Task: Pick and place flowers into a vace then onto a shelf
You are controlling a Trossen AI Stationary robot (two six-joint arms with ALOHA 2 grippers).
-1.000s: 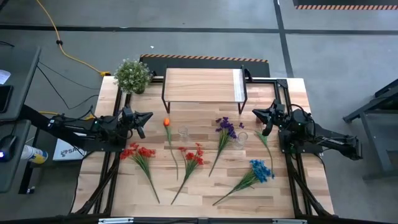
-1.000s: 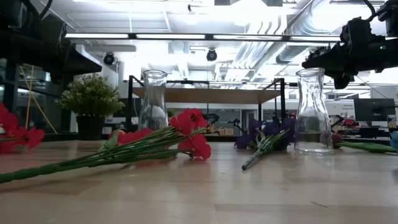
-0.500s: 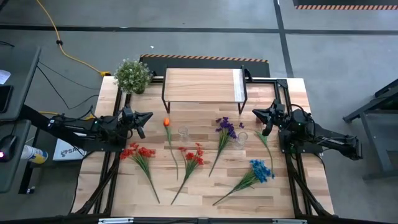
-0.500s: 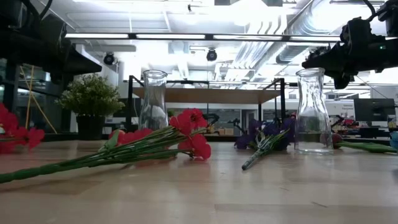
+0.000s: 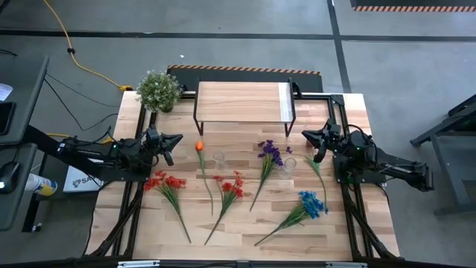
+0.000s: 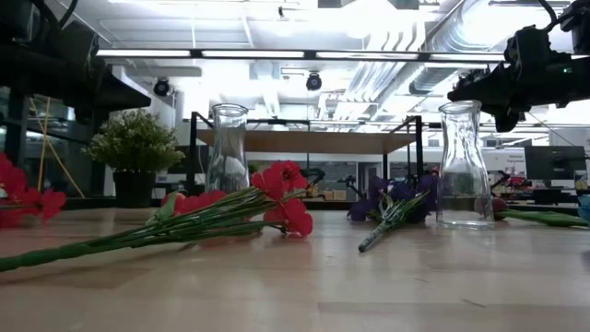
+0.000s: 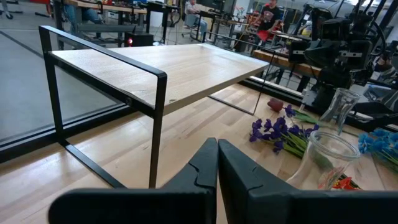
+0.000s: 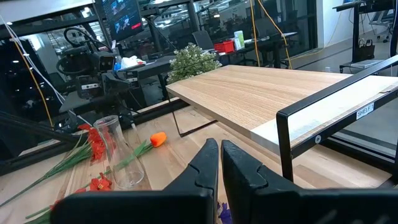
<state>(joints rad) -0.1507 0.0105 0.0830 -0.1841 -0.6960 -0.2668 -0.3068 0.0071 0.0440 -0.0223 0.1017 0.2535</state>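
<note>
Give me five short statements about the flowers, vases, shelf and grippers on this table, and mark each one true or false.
1. Both glass vases are empty. True.
2. The shelf carries a vase. False: its top is bare.
3. The orange tulip lies beside the left vase. True.
4. The right gripper holds a flower. False: it is shut on nothing.
5. The potted plant stands on the shelf. False: it stands on the table corner.

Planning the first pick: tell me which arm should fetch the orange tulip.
Left, probably. The left claw hovers shut just beside the orange tulip, while the right claw sits across the table, past the purple flowers.
</note>
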